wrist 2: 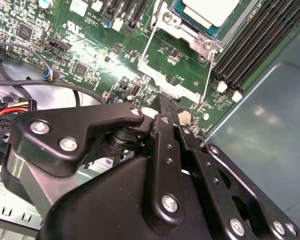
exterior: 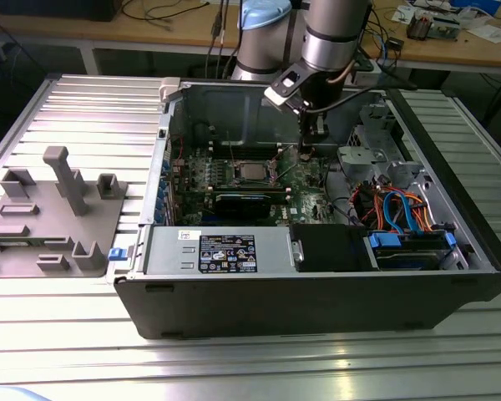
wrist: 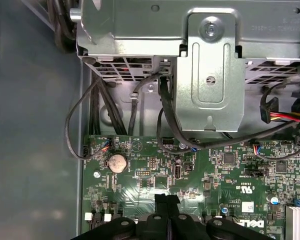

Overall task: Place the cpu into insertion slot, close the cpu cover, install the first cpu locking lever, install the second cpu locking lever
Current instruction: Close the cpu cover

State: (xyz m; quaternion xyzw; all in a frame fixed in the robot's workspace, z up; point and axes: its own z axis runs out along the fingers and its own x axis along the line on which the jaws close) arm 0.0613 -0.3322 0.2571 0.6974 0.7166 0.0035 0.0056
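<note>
Far over on the exterior view's left sits the grey fixture tray (exterior: 54, 209), out of play. Moving right, I see the cpu (exterior: 250, 171) already seated in the insertion slot (exterior: 232, 173), so I judge that step done. Just beside it the cpu cover (exterior: 282, 170) looks tipped up and unlatched. Rightmost, the gripper (exterior: 307, 152) hangs low at the cover's free edge, its fingers pinched together on nothing. I take cover-closing as the step in hand. It calls for a gentle push toward the socket without scraping the chip.
</note>
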